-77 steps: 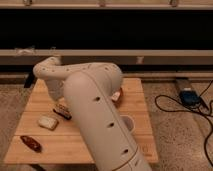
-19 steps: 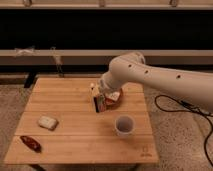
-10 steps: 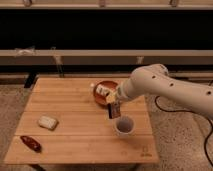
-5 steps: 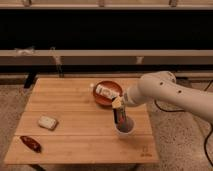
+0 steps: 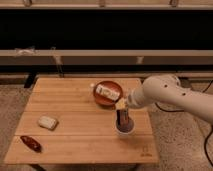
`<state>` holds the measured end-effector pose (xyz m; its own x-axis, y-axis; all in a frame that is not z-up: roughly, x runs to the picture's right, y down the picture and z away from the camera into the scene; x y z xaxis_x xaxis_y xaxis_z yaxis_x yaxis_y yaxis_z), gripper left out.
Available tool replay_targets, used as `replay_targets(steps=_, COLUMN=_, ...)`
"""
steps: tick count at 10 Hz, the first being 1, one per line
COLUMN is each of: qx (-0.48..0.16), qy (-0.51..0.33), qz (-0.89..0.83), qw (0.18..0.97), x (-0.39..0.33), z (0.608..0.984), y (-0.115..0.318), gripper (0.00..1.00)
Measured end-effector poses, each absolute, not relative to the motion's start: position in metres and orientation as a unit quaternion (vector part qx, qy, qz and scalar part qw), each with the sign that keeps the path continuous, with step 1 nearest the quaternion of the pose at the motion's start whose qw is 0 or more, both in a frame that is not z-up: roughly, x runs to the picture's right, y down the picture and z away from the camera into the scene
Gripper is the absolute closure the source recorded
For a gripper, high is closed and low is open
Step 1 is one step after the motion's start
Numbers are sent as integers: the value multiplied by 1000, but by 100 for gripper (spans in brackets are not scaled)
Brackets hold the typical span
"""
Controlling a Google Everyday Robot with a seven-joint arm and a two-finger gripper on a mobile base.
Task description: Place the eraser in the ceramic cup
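The white ceramic cup [image 5: 125, 132] stands on the wooden table [image 5: 75, 105], right of centre near the front. My gripper [image 5: 123, 121] slants down from the white arm [image 5: 165, 95] that reaches in from the right, and its tips are at the cup's mouth. It is shut on the eraser [image 5: 123, 118], a dark block with a reddish tint that stands upright between the fingers, with its lower end inside the cup's rim.
An orange-brown bowl [image 5: 101, 99] with a white object in it sits just behind the cup. A cream-white block [image 5: 48, 122] and a dark red oblong object [image 5: 31, 143] lie at the table's front left. A dark cable lies on the floor at the right.
My gripper has lifted the eraser from the table and carried it to the right, so that it now hangs at the cup's mouth.
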<state>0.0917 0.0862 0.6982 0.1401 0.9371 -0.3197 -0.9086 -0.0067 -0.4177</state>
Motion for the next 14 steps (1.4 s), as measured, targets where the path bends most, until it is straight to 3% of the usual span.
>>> replay_targets(steps=7, qx=-250, qy=4, qz=682, qw=687, x=106, z=701, y=91, gripper=26)
replay_targets(steps=9, qx=-249, qy=3, qz=682, qw=688, x=106, z=700, y=90, gripper=20)
replay_targets(steps=14, qx=-249, qy=-3, qz=673, qw=697, x=101, z=698, y=88, gripper=20)
